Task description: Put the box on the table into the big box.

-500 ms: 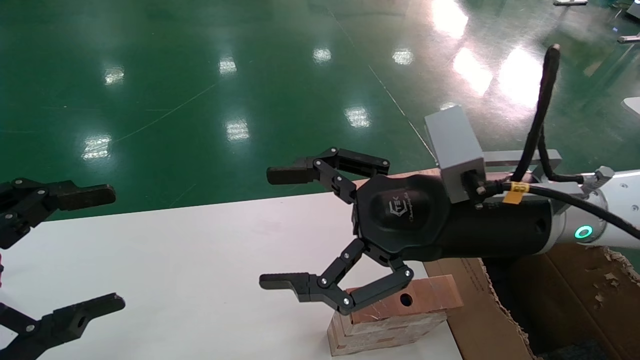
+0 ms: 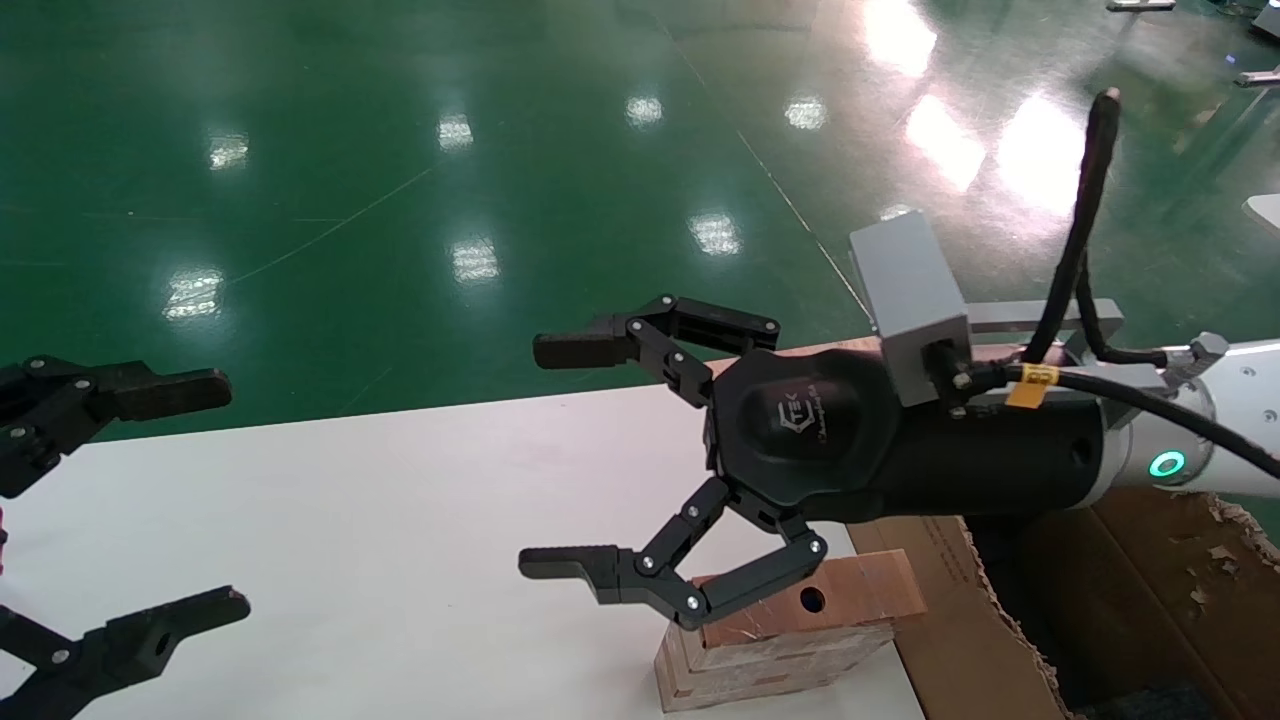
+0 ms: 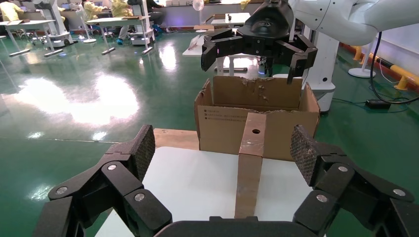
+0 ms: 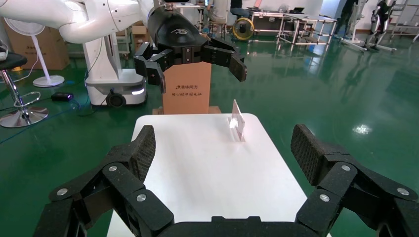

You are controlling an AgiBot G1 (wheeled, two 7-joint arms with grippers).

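Box (image 2: 790, 640) lower centre-right on table (image 2: 350, 520), long axis toward big box (image 2: 985, 640), just beside it. Right gripper (image 2: 540, 460) above box, spread wide. Left gripper (image 2: 190, 495) at left edge, likewise apart.

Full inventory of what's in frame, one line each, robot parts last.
table: 1, white, in front of the robot.
box: 1, brown with a small round hole in its top, at the table's right end, beside the big box.
big box: 1, brown cardboard with torn edges, off the table's right end.
floor: green, glossy, all around.
left pincer: 1, black, open, over the table's left end, holding nothing.
right pincer: 1, black, open, above the table near the box, holding nothing.
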